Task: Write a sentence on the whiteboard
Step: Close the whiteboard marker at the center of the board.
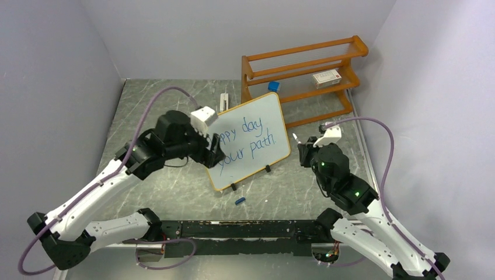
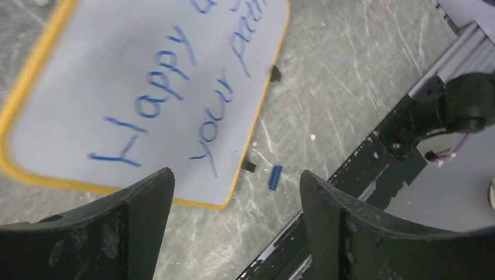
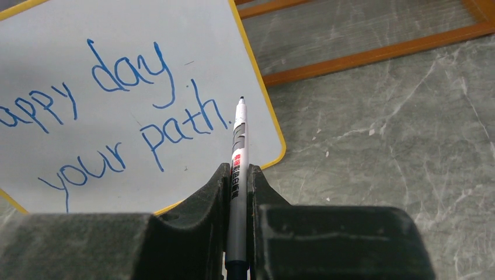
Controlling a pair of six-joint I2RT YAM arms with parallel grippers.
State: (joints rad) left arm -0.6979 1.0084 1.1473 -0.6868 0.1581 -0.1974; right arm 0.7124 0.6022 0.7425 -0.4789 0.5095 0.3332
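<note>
**Top external view.** The whiteboard (image 1: 272, 105) sat near the middle of the table (image 1: 175, 186), turned at an angle, just in front of the orange rack (image 1: 303, 58). It leaned back rather than lying flat. The sentence (image 1: 251, 143) ran across it in two blue lines. The left gripper (image 1: 211, 149) hovered over the board's left portion and hid the first letters. The right gripper (image 1: 303, 153) was just beside the board's right edge, apart from it. A small blue cap (image 1: 240, 200) lay on the table between the board and the arm bases.

**Left wrist view.** The fingers (image 2: 140, 204) were spread wide with nothing between them. Below them, "Happy" and "your" were legible. No contact with the board was visible.

**Right wrist view.** The jaws were pressed together on a marker (image 3: 239, 146), pinching its barrel, with the tip pointing toward the board's lower right corner. "day" and "path" were legible, and "path" ended in a full stop. Tip contact with the surface could not be determined.

**Task status.** The writing appeared complete: two full lines and closing punctuation. What remained was probably only capping the marker and putting it down.
</note>
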